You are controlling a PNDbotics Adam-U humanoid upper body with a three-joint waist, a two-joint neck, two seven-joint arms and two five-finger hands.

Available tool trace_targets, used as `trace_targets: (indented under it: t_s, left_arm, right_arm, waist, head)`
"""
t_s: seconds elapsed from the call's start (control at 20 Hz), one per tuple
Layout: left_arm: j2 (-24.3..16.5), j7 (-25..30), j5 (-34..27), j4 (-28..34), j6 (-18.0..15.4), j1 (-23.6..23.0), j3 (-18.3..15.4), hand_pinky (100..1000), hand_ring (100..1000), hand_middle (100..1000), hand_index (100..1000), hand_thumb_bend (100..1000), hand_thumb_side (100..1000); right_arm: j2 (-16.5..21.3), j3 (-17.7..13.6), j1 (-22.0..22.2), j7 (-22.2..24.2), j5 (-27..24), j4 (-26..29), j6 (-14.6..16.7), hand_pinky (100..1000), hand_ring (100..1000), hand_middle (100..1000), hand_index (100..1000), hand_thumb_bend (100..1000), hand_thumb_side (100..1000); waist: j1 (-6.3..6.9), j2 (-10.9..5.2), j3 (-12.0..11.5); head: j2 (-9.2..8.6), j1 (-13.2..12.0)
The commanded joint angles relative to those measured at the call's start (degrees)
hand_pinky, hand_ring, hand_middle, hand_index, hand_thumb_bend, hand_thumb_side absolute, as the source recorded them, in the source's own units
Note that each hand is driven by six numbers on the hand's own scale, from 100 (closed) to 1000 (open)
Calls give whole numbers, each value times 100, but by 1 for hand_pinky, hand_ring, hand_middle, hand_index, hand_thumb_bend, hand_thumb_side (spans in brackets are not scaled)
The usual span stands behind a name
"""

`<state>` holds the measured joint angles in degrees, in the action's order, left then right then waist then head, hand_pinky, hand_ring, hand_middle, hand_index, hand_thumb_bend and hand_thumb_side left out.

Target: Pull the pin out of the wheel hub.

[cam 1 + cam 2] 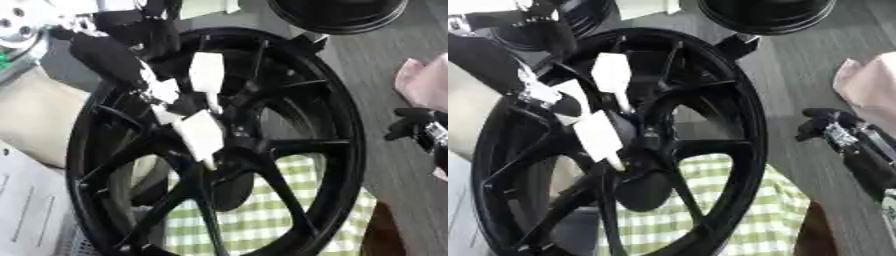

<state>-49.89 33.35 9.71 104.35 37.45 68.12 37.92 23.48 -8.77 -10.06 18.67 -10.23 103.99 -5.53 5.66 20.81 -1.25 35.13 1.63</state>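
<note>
A black wheel (219,145) lies flat on a green checked cloth (262,215), filling the view. The left hand (166,90) reaches its black fingers (203,136) to the hub; whether they clasp the pin is unclear, so pulling likely remains. The right hand (824,127) hangs open, empty, over grey floor (798,75). Another wheel (767,15) lies beyond.

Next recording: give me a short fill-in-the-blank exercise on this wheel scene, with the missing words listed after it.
1. The large spoked wheel is coloured ____.
2. The left robot hand reaches to the wheel's ____, where its black fingers lie.
3. The cloth seen through the spokes is checked green and ____.
4. The right robot hand is ____ the wheel, off to its right.

Missing words: black; hub; white; apart from
</note>
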Motion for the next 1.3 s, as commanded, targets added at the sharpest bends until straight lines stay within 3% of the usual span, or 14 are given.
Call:
trace_targets:
  t_s: [0.05, 0.7, 1.0, 1.3]
  left_arm:
    - [-57, 1074, 79, -50, 974, 136, -3, 756, 691, 580, 713, 788, 430]
    - [164, 1278, 595, -682, 738, 155, 108, 759, 697, 591, 718, 719, 383]
    - [352, 1489, 677, -867, 641, 279, 238, 746, 668, 567, 683, 710, 370]
    - [416, 1694, 798, -937, 573, 314, 324, 738, 641, 538, 652, 644, 323]
  right_arm:
    - [85, -13, -39, 13, 9, 86, 4, 1000, 667, 613, 794, 100, 665]
    - [33, -16, -14, 32, 54, 59, -4, 1000, 667, 613, 794, 100, 671]
    - [17, -16, -14, 41, 65, 48, -12, 1000, 668, 613, 794, 100, 673]
    - [11, -33, 0, 31, 70, 44, -14, 1000, 668, 613, 794, 100, 674]
  waist:
    - [-23, -87, -9]
    - [-31, -59, 5]
    - [-26, -52, -5]
    - [-19, -58, -4]
  head:
    - [-111, 40]
    - [-167, -19]
    - [-163, -35]
    - [-148, -58]
